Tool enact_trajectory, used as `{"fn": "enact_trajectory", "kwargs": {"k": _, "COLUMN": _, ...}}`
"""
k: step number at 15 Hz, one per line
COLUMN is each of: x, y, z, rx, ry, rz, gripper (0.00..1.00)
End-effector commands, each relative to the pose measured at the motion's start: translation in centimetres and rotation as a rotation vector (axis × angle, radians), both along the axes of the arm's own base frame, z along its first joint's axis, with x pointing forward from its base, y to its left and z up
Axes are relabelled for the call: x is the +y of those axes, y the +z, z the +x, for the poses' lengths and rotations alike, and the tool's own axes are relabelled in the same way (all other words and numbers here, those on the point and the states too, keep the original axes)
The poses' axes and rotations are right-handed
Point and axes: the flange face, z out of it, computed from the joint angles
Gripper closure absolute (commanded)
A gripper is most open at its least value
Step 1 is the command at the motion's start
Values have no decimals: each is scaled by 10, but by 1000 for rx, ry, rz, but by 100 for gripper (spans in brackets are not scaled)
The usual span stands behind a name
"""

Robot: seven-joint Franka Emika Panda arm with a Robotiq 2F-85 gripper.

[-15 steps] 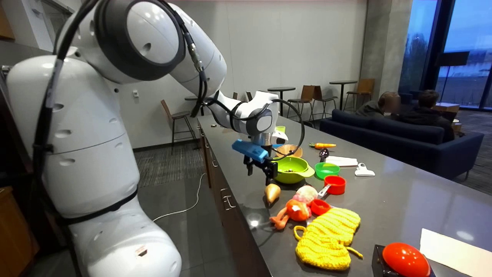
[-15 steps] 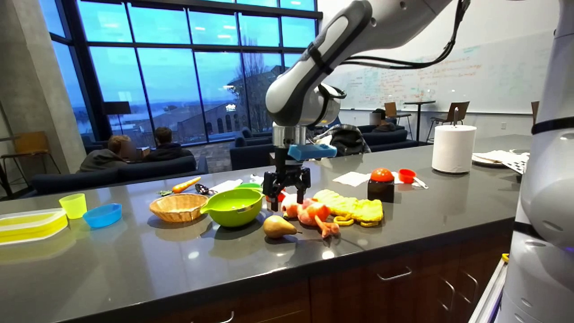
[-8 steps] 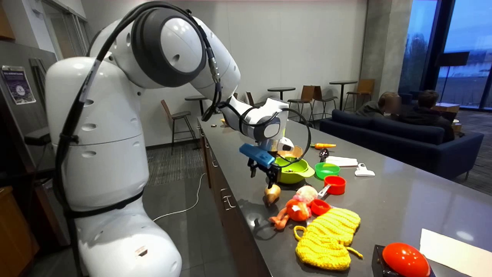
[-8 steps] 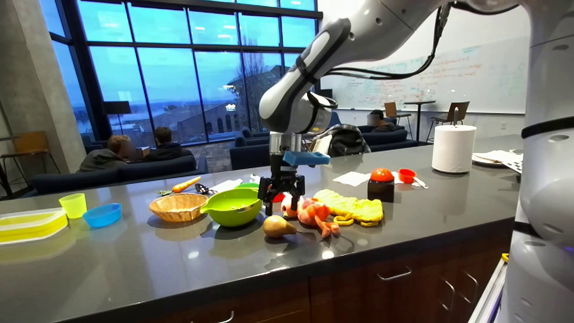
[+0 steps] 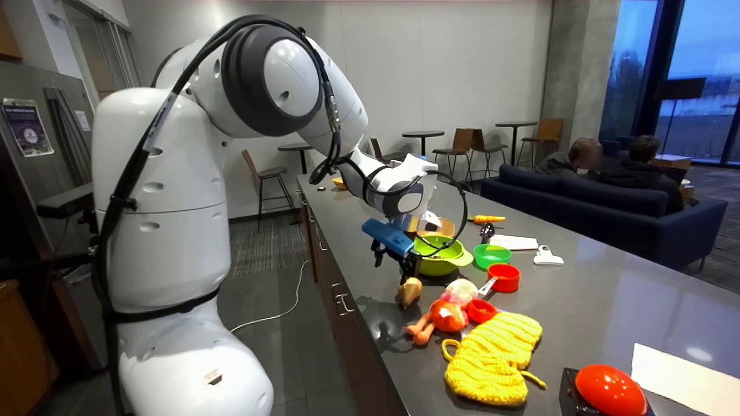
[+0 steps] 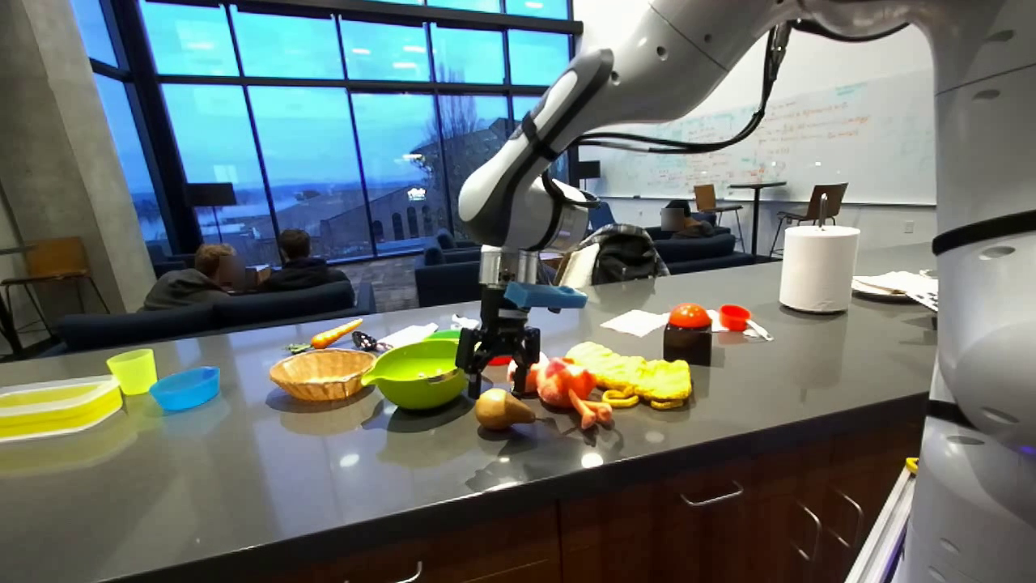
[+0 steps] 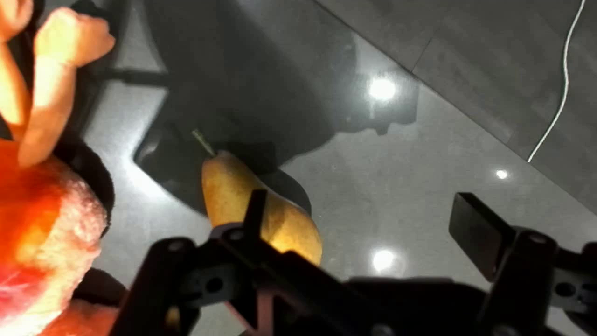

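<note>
On the counter (image 6: 202, 502): one pear (image 6: 502, 410), lying on its side, stem pointing away from the green bowl (image 6: 419, 382). Gripper (image 7: 368, 225): fingers spread wide, grasping nothing; poised at the pear, one finger overlapping it in the wrist view, contact not determinable. Beside the pear: an orange-pink toy (image 5: 450, 316), then a yellow knit (image 5: 494, 358). Past the green bowl: a basket (image 6: 322, 376), a carrot (image 6: 336, 334) near it; farther along, a blue bowl (image 6: 186, 391) and lime cup (image 6: 132, 372). Near the yellow knit: a red button (image 6: 689, 316) on a black box (image 6: 688, 346).
</note>
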Motion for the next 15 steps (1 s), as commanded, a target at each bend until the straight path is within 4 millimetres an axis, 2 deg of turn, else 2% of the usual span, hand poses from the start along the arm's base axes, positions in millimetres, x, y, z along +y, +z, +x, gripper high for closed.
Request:
{"fn": "enact_trajectory", "kwargs": {"k": 1, "x": 2, "y": -4, "z": 9, "rx": -14, "ry": 30, "rz": 26, "gripper": 0}}
{"fn": "enact_trajectory", "kwargs": {"k": 15, "x": -36, "y": -27, "z": 30, "rx": 7, "ry": 90, "rz": 29, "gripper": 0}}
